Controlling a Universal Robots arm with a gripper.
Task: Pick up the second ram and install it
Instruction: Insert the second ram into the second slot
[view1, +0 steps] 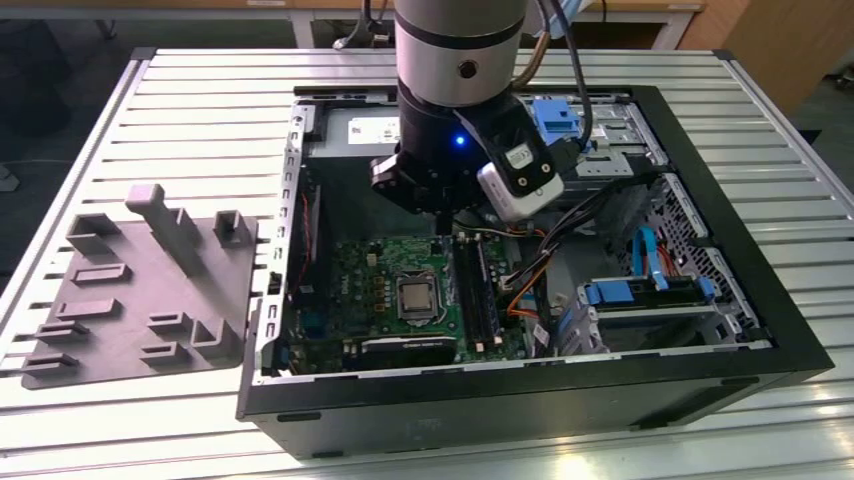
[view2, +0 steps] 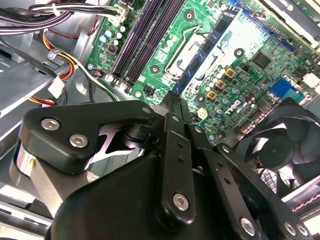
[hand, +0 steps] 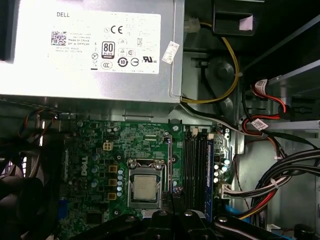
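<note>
In the exterior view an open computer case (view1: 534, 410) is seen lying on a slatted metal surface (view1: 200, 100), with a grey moulded fixture (view1: 134, 290) set beside it at the exterior view's left. The arm (view1: 454, 60) is seen reaching down through the upper middle of the frame. The claw (view1: 438, 222) is held above the green motherboard (view1: 374, 265), near the far end of the long black sockets (view1: 470, 290) and clear of the board. The processor (view1: 418, 298) is found just to the exterior view's left of the sockets, while orange cables (view1: 527, 285) and a blue drive bracket (view1: 641, 292) are crowded in at the right. In the second wrist view the claw's fingers (view2: 171, 106) are seen drawn together into one narrow tip over the board, with a black fan (view2: 285, 150) close by. Whether anything thin is nipped between them cannot be told. A bundle of cables (view2: 75, 10) is draped just beside the sockets. In the first wrist view a grey power supply (hand: 90, 50) is mounted beyond the board's edge. A memory stick (hand: 209, 170) is seen standing on edge in the socket farthest from the processor, its long axis laid parallel to the sockets and pointing towards the power supply. Whether this is the second ram cannot be told.
</note>
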